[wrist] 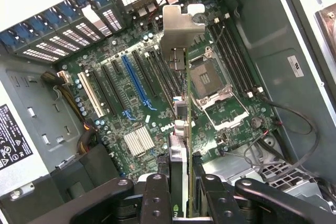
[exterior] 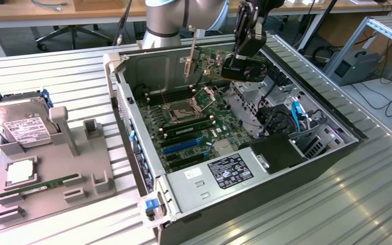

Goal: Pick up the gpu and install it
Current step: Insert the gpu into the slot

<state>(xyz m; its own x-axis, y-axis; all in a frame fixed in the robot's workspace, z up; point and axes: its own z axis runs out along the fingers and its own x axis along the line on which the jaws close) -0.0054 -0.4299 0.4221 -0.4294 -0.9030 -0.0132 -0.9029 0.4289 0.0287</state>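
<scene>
My gripper is shut on the gpu, a green card with a black cooler and a silver end bracket. It hangs in the air above the back part of the open computer case. In the wrist view the gpu is seen edge-on between my black fingers, its bracket pointing away over the motherboard. The blue slot and the black slots beside it lie below and to one side of the card. The card touches no slot.
Inside the case are the CPU socket, RAM, a power supply and drive cages with cables. At the exterior view's left a grey fixture holds a hard drive, a RAM stick and a CPU.
</scene>
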